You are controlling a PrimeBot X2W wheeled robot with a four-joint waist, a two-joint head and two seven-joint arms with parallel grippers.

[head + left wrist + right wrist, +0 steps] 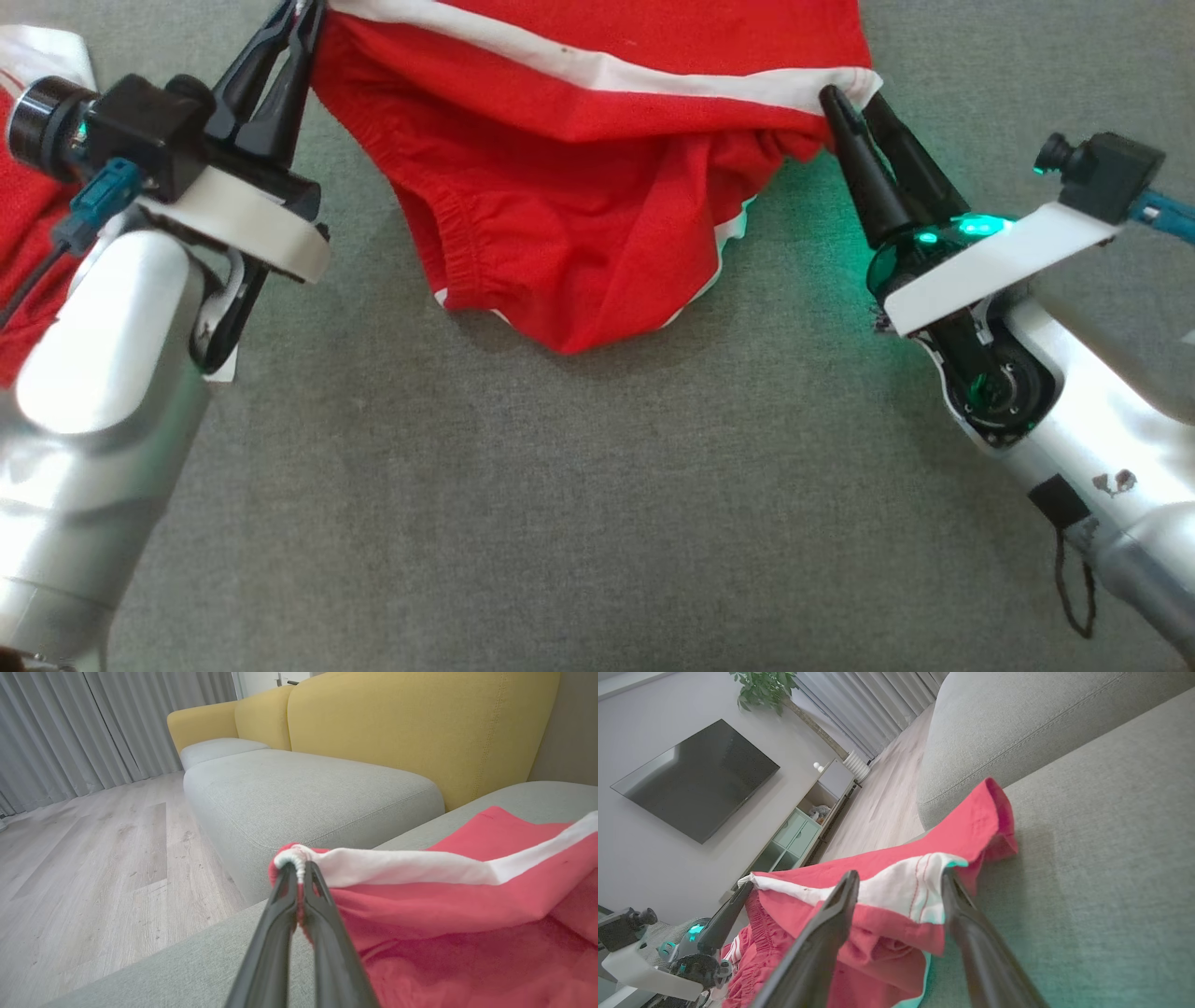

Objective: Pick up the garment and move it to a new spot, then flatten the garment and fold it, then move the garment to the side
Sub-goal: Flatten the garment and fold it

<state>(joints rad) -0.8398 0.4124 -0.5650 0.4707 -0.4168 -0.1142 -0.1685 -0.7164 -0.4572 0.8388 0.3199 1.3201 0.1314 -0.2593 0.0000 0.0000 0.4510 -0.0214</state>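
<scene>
The garment (597,177) is red with a white band and lies bunched on the grey sofa cushion (579,485). Its near edge hangs lifted between my two grippers. At the top left my left gripper (301,14) is shut on the left corner; in the left wrist view its fingertips (299,870) pinch the white hem of the garment (444,905). My right gripper (851,96) is at the right corner. In the right wrist view, the right gripper (899,882) stands open, with the garment's white band (901,891) between its fingers. The left gripper (738,898) also appears there.
More red and white cloth (28,196) lies at the far left behind my left arm. A yellow sofa back (420,728) and a second grey cushion (299,793) stand beyond the seat, with wood floor (93,858) below. A TV (696,779) hangs on the wall.
</scene>
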